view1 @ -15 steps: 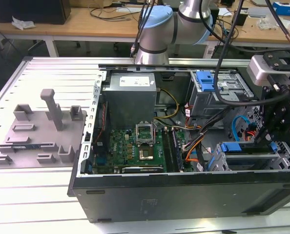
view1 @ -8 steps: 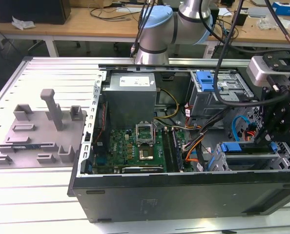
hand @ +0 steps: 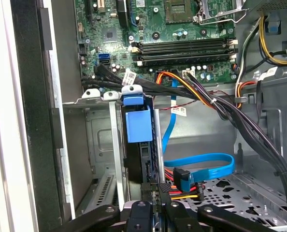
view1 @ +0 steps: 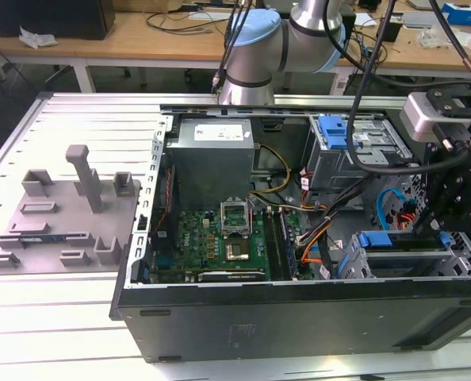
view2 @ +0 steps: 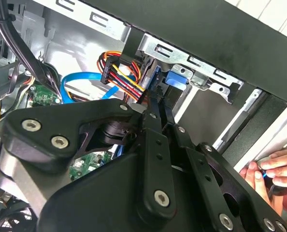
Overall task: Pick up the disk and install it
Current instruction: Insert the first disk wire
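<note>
Tool (hand: 155,203) closes narrow on one disk (hand: 139,145), standing on edge in the drive cage (hand: 97,140) of the open PC case (view1: 220,317). Two hands away from case. Motherboard (hand: 182,29) beyond. One grey fixture (view1: 61,214) on desk (view1: 61,333).

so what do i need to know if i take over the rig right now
Gripper: black fingers appear shut on the disk, a flat drive in a bright blue plastic carrier bracket, seen edge-on.
Disk: upright in a slot of the grey metal drive cage, inside the open black computer case.
Done: disk picked up and brought into the cage.
Left: not released; full seating cannot be judged.
Note: a person's hands are out past the case edge.
</note>
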`<state>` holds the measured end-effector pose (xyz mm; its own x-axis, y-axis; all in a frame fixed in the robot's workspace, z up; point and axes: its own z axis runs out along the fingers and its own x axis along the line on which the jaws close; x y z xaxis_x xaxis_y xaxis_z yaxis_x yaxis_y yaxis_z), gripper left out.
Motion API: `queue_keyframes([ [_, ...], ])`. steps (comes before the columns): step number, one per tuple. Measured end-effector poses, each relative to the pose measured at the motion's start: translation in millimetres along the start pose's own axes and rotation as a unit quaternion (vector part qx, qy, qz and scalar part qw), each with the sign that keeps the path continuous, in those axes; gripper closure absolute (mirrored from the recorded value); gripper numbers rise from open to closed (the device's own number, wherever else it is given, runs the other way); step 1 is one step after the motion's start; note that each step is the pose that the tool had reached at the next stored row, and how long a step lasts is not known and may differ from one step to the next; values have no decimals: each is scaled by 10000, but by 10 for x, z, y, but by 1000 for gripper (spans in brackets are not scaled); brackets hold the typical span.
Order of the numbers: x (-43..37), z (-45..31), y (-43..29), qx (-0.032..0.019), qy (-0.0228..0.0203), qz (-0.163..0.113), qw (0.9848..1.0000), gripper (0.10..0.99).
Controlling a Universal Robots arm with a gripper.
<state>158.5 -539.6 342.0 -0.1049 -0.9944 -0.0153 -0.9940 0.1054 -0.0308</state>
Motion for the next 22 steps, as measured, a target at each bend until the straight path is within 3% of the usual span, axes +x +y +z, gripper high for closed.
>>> queue_keyframes([
  [19,1,67,1,0,2,0,10000,918],
  [21,1,65,1,-1,-11,1,10000,906],
  [22,0,32,0,0,-7,0,10000,847],
])
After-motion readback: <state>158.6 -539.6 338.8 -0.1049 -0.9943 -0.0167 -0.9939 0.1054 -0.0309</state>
